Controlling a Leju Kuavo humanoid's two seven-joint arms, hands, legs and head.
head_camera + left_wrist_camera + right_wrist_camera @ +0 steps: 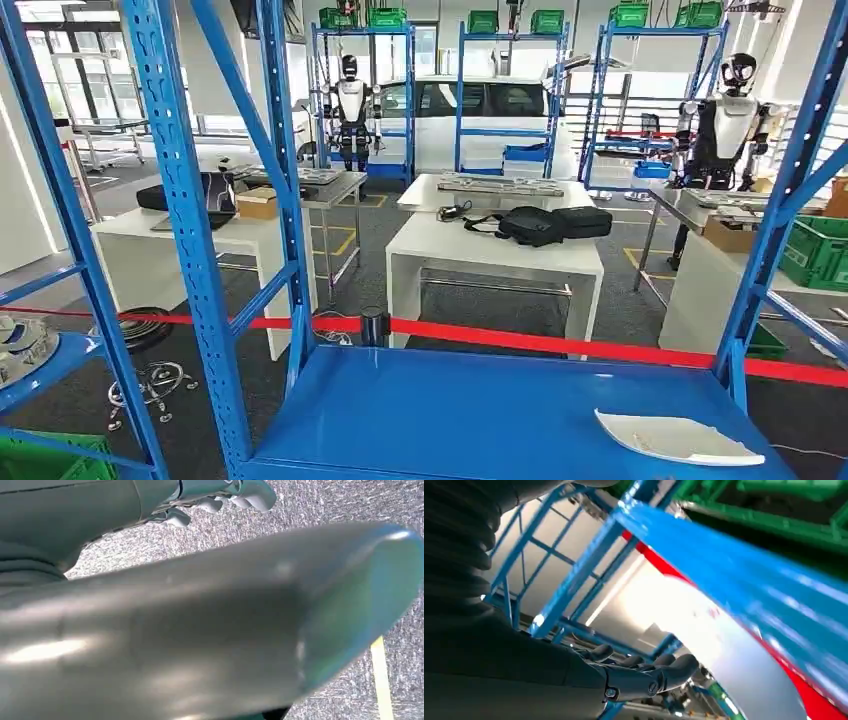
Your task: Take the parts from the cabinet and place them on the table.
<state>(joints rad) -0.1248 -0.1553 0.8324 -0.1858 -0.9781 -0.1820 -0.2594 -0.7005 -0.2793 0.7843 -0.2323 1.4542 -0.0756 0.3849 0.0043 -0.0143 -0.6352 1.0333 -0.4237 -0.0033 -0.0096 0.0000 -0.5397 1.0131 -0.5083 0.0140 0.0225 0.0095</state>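
Note:
A flat white part (680, 438) lies on the blue rack shelf (450, 420), near its front right corner. Shiny metal parts (22, 345) rest on a lower shelf of the rack at the far left. In the left wrist view my left hand (220, 497) hangs over grey carpet, holding nothing, with its thick grey thumb (210, 640) blurred close to the camera. My right hand (644, 672) is beside the blue shelf edge (734, 565), fingers loosely apart and holding nothing. A pale, glaring surface (694, 625) lies past that edge; I cannot tell what it is.
Blue uprights (185, 220) and diagonal braces frame the shelf. A red barrier tape (560, 343) runs behind the rack. A white table (495, 250) with black bags stands beyond it. A green crate (50, 460) sits at the lower left. Other robots stand far back.

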